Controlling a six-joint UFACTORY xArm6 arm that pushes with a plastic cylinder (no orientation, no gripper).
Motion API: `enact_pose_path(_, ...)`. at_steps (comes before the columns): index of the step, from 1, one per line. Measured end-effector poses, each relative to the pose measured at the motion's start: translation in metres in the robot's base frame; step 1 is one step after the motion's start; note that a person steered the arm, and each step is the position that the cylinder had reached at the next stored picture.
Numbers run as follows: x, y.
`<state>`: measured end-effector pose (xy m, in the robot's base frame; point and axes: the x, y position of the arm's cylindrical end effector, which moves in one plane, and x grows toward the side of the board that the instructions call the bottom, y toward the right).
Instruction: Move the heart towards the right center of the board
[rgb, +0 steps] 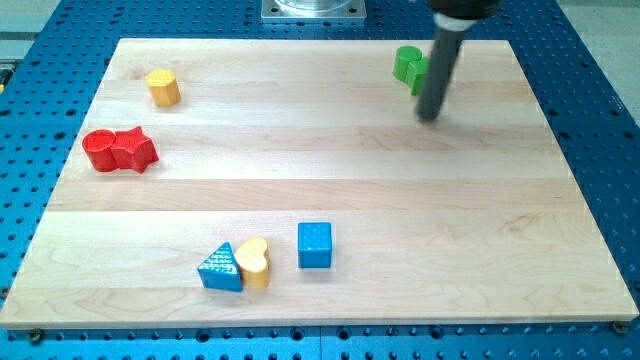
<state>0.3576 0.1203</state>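
Single camera, high front view, angled down over whole board.

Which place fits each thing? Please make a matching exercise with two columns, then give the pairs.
1. yellow heart
2. blue cube
3. green block
4. my tip

A. the view's top, partly behind the rod
B. touching the blue triangle
C. on bare board just below the green block
D. right of the heart, apart from it

Pairs: 1-B, 2-D, 3-A, 4-C

Pale matt wooden board on blue perforated metal table.
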Motion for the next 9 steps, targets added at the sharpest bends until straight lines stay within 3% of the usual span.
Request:
enact_pose_path(2,0.074,-0.137)
enact_pose_path(3,0.135,-0.178)
enact_pose_path(4,0.191,-0.179)
enact_pose_path(7,0.235,-0.124)
enact_pose_path(8,0.261,-0.154)
enact_pose_path(9,0.260,-0.171)
